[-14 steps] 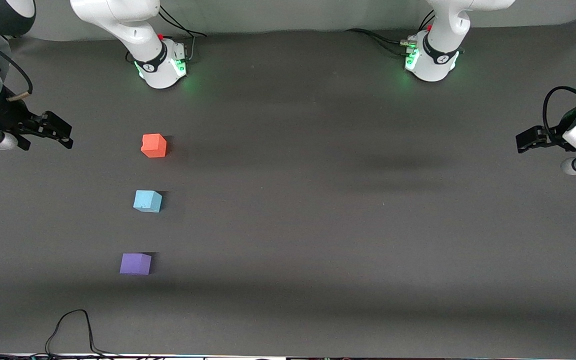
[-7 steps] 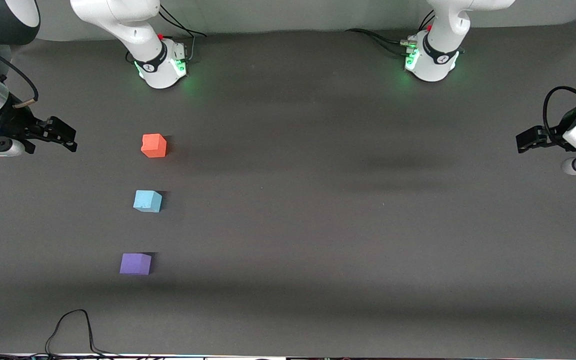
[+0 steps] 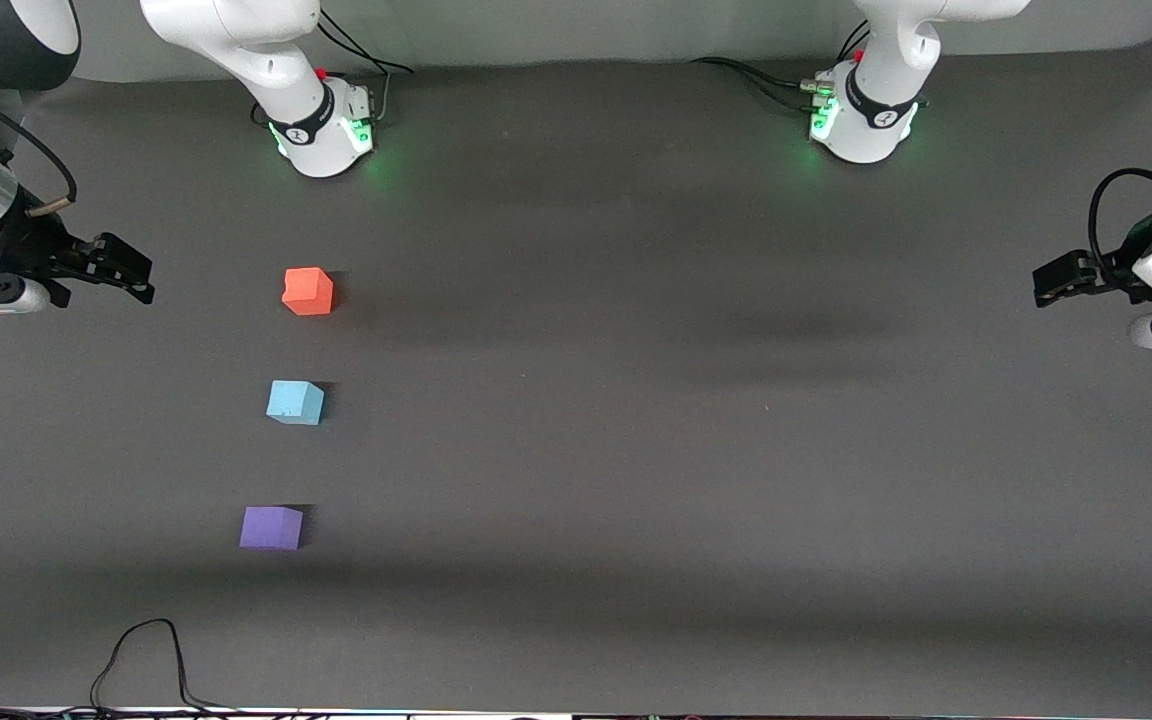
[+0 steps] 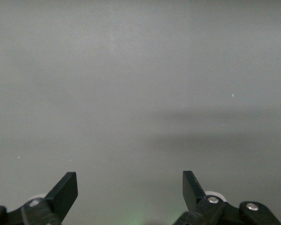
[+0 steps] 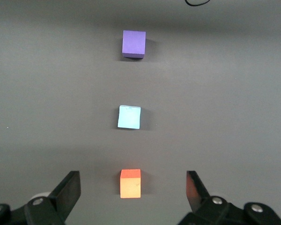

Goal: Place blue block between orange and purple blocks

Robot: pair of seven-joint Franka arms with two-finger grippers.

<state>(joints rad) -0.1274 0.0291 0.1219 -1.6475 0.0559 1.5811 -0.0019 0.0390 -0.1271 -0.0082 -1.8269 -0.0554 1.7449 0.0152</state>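
Observation:
Three small cubes stand apart in one row on the dark table. The orange block [image 3: 308,291] [image 5: 130,183] is farthest from the front camera. The blue block [image 3: 295,402] [image 5: 129,117] sits in the middle. The purple block [image 3: 272,528] [image 5: 134,43] is nearest. My right gripper [image 3: 141,278] [image 5: 132,182] hangs open and holds nothing, off to the side of the orange block toward the right arm's end of the table. My left gripper [image 3: 1046,283] [image 4: 129,180] is open over bare table at the left arm's end.
Both arm bases [image 3: 321,135] [image 3: 861,125] stand at the edge of the table farthest from the front camera. A black cable [image 3: 141,655] loops on the table near the front edge, closer to the camera than the purple block.
My right gripper has shifted slightly toward the orange block and then stopped. The blocks and the left gripper have hardly moved.

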